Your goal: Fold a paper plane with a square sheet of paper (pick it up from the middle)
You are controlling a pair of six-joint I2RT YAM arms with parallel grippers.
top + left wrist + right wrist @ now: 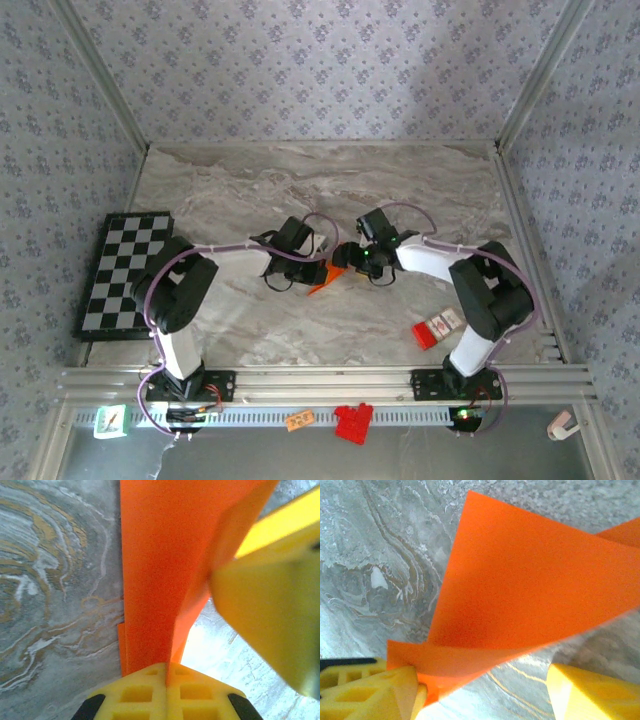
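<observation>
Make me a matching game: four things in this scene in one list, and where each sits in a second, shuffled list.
1 checkerboard
2 orange paper
3 red-and-white box
4 red blocks

A front frame, off the marble
B left edge of the table
C right near part of the table
D middle of the table

Pairs: 1-B, 2-D, 3-C, 4-A

Overhead view down onto table [300, 190], both wrist views close on same orange paper [160, 555]
</observation>
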